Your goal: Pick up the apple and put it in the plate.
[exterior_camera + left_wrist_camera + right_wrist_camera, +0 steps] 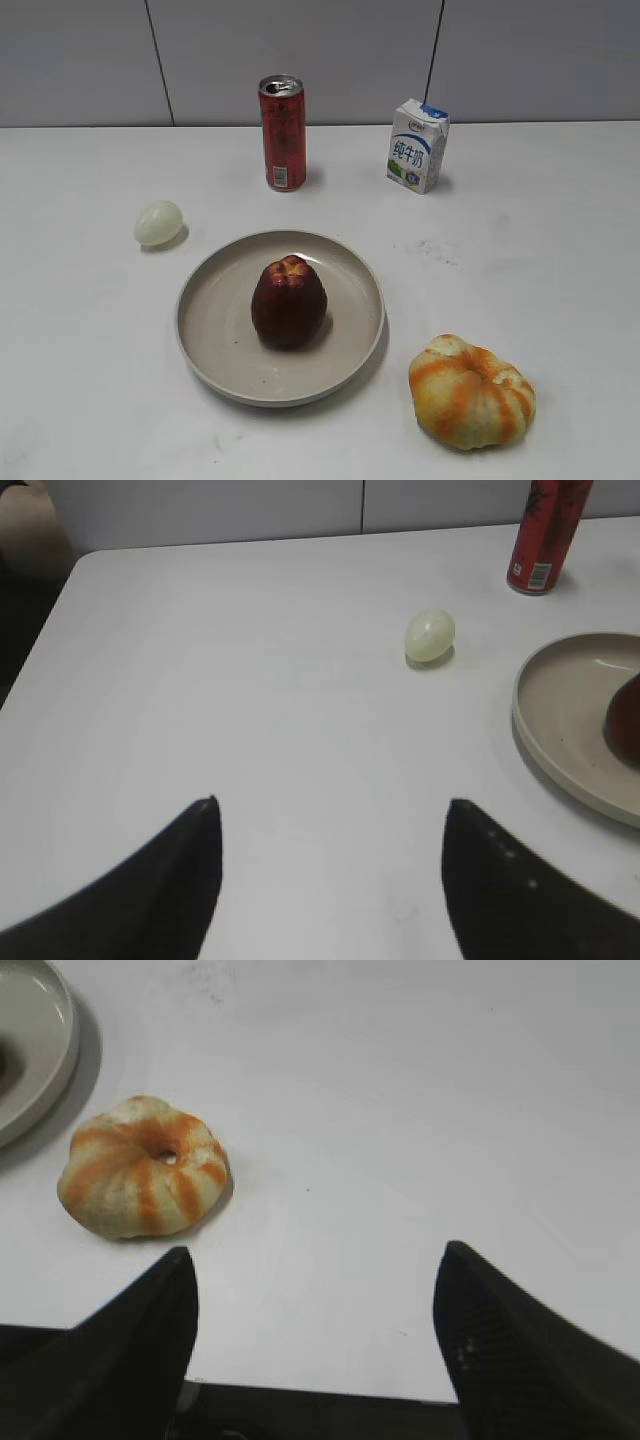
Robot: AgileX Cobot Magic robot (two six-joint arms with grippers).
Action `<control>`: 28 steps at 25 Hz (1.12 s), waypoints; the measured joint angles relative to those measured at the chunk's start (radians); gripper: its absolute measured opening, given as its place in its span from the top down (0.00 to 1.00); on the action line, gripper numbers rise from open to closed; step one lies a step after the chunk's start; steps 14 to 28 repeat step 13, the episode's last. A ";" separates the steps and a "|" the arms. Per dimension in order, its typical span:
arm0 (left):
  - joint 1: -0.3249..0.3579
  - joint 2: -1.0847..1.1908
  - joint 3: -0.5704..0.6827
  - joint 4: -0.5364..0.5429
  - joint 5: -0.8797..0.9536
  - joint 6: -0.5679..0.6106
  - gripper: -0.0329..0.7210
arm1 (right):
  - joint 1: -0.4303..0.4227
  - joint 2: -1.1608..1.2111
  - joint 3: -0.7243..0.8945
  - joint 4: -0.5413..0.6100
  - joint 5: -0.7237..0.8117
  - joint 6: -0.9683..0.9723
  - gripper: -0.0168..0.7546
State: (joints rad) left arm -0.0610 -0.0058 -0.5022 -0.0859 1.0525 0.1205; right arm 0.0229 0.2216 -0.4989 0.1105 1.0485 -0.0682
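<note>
Two matte black fingers of the left gripper [330,880] taper to blunt tips, entering at 7 and 5 o'clock. The right gripper [315,1345] shows the same dark pair, its 5 o'clock finger [500,1350] finely dotted in texture.

Matte plate [210,330], glossy apple [288,303], shiny metal can [282,133].

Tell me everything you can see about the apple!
The apple is dark red and a bit blocky, with a yellowish-orange patch on top. Its skin looks smooth and slightly shiny. It stands upright near the middle of the beige plate, resting on the plate's flat bottom. Nothing else touches it, and no gripper is near it.
</note>
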 joint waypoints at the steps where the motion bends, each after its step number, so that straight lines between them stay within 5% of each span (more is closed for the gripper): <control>1: 0.000 0.000 0.000 0.000 0.000 0.000 0.26 | 0.000 -0.029 0.001 0.000 0.000 0.000 0.22; 9: 0.000 0.000 0.000 0.000 0.000 0.000 0.26 | 0.000 -0.222 0.001 0.000 0.001 0.000 0.22; 28: 0.000 0.000 0.000 0.000 0.000 0.000 0.26 | 0.000 -0.227 0.001 -0.001 0.001 0.000 0.22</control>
